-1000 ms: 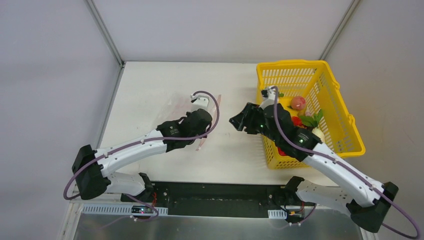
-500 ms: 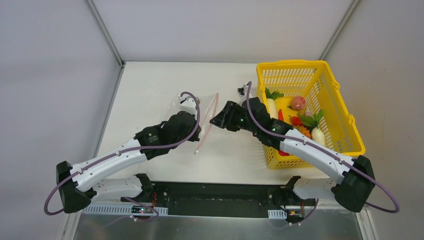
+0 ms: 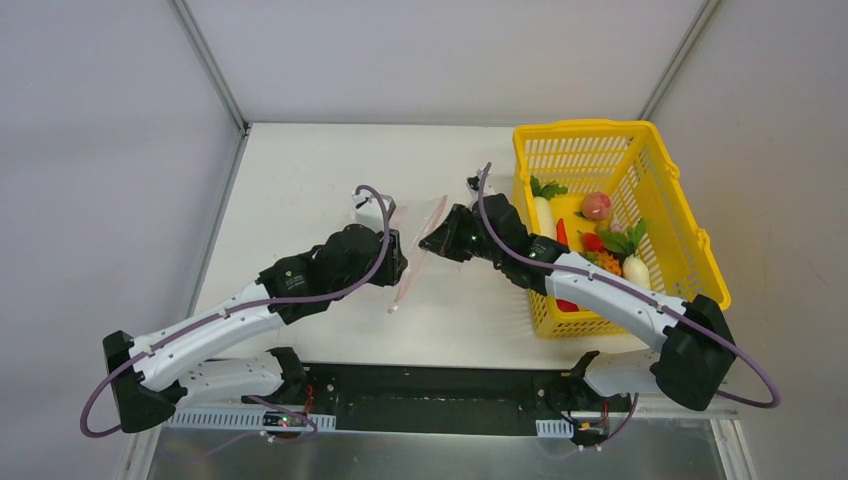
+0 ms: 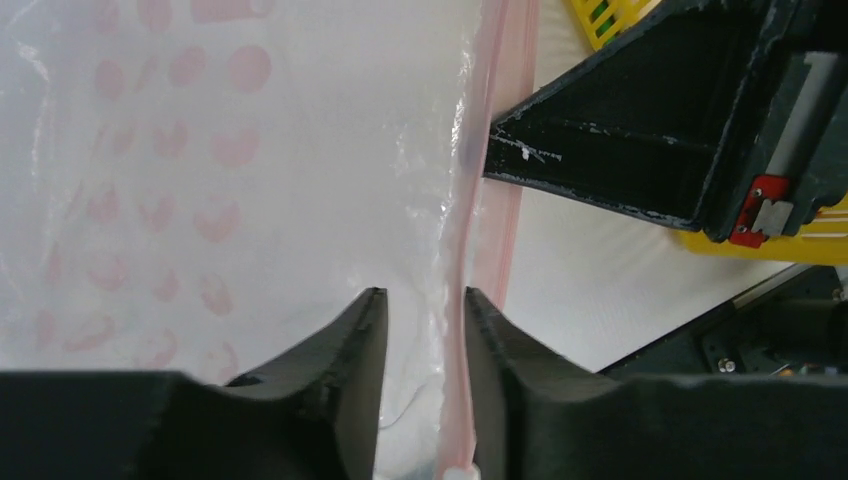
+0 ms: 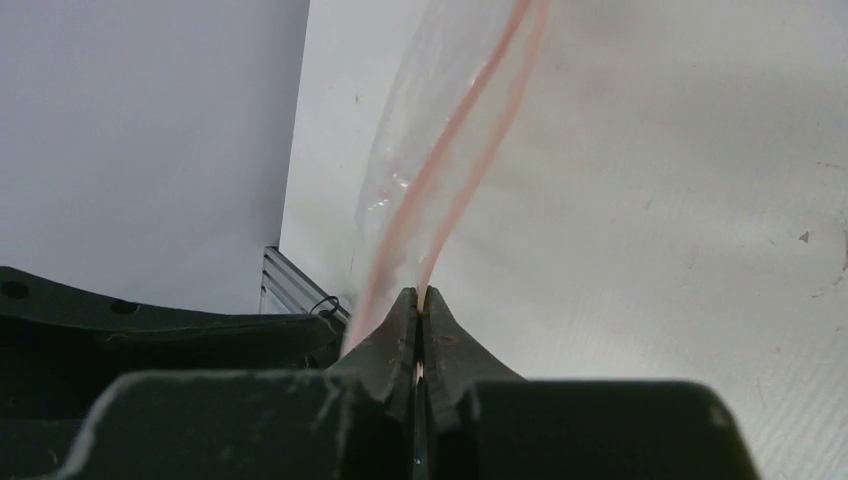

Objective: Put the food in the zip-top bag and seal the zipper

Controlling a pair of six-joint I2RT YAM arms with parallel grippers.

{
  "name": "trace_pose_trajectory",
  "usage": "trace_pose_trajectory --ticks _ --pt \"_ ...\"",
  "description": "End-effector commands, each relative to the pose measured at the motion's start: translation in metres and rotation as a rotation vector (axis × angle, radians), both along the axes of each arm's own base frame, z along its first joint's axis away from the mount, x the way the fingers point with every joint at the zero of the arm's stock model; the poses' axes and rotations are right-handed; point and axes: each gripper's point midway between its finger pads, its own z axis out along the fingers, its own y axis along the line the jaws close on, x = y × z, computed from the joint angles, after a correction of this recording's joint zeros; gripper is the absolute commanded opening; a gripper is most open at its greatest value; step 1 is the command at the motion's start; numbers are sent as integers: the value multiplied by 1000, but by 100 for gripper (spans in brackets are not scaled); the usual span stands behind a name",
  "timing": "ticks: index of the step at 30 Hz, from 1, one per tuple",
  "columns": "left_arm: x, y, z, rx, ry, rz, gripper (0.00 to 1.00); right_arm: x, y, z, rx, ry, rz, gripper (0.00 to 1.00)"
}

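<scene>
Several toy vegetables [image 3: 594, 242] in yellow basket [image 3: 580, 127], right claw [image 5: 419, 298] pinching zipper [image 5: 462, 140]

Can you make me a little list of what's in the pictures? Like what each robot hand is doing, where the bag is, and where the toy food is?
Left hand: fingers a little apart, with the bag's edge running between them
Right hand: shut on the pink zipper
Bag: clear with pink dots, between the two hands, no food seen inside
Food: in the yellow basket
Basket spot: on the table's right side, beside the right arm
</scene>
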Motion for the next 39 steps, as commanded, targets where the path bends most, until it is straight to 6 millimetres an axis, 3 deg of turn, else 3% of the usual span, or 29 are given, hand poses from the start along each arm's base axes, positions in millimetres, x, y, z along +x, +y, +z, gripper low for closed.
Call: trace_pose_trajectory --ticks 1,4,8,12,20,24,31,39 --pt "-1 3 8 17 -17 -2 44 5 7 21 89 -21 -17 0" --pt "-2 0 6 48 0 -12 56 6 10 28 128 -2 -31 0" --pt "-4 -2 11 102 -23 -6 58 9 7 30 147 17 -80 0" --pt "-3 -3 22 162 -79 15 54 9 6 33 160 23 -94 0" --pt "10 21 30 335 -148 119 49 7 2 34 157 24 -97 0" --pt "10 12 37 288 -170 77 47 7 3 36 161 27 -93 0" --pt "0 -3 32 250 -145 -7 47 9 5 38 164 26 -96 0" --pt "-6 -7 24 240 -129 -40 35 9 7 40 167 29 -88 0"
